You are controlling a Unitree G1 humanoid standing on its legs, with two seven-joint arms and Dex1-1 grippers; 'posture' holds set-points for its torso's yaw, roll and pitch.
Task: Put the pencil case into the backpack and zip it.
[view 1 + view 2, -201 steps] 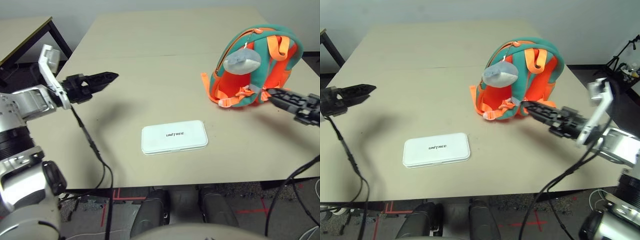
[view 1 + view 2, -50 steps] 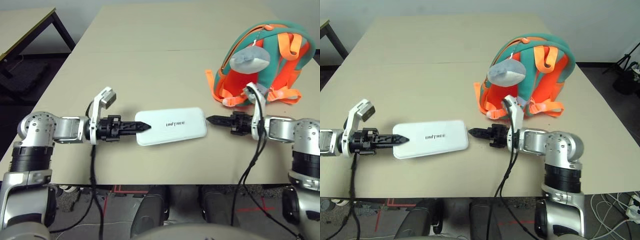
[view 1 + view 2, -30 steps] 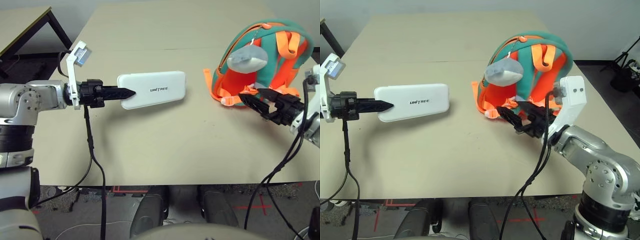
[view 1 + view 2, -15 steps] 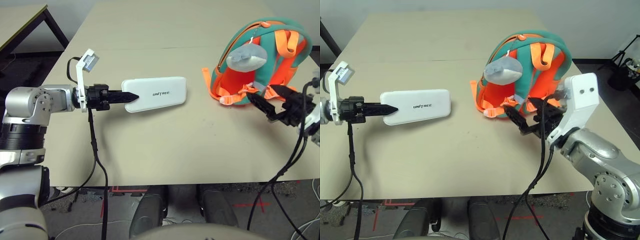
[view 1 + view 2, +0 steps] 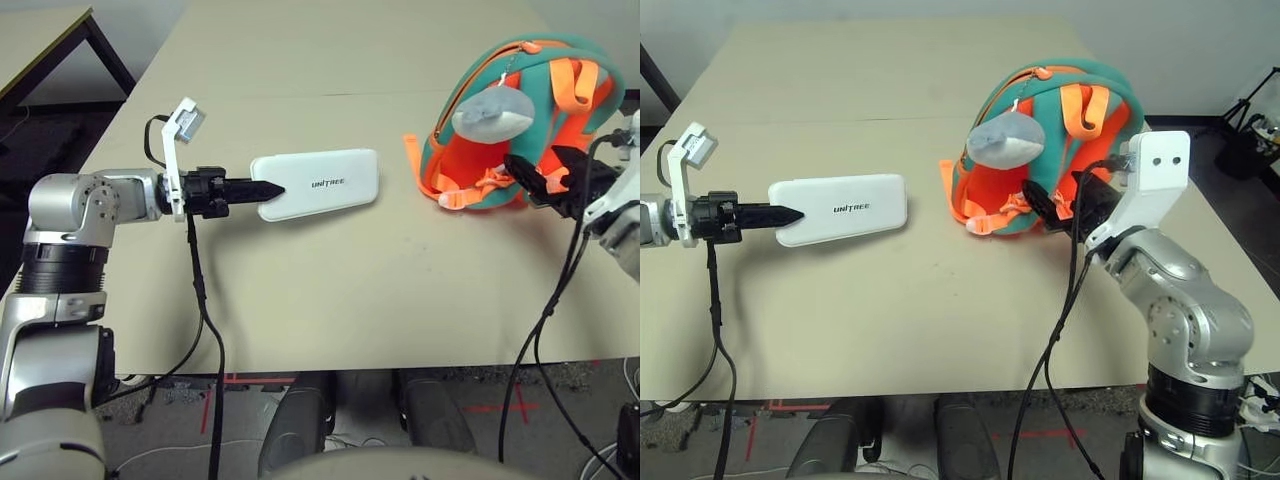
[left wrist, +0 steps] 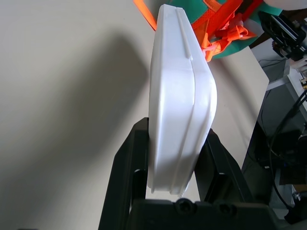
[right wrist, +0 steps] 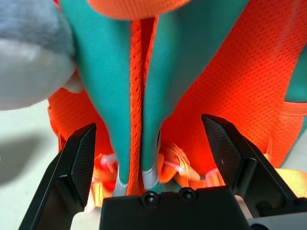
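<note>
Above a pale tabletop (image 5: 330,310), a robot's left gripper (image 6: 175,153) clasps a white pencil case (image 5: 318,184) by one end, the case extending beyond its fingertips. The right gripper (image 7: 156,129) is spread wide, the teal-and-orange backpack's straps (image 7: 136,96) between its fingers.

You can read "UNITREE" in small dark lettering on the white pencil case (image 5: 317,205), over on your left side of the teal and orange backpack (image 5: 545,90).

Silver arms (image 5: 68,270) with black bands (image 5: 63,268), white brackets (image 5: 1155,182), dangling black cables (image 5: 1072,280)
</note>
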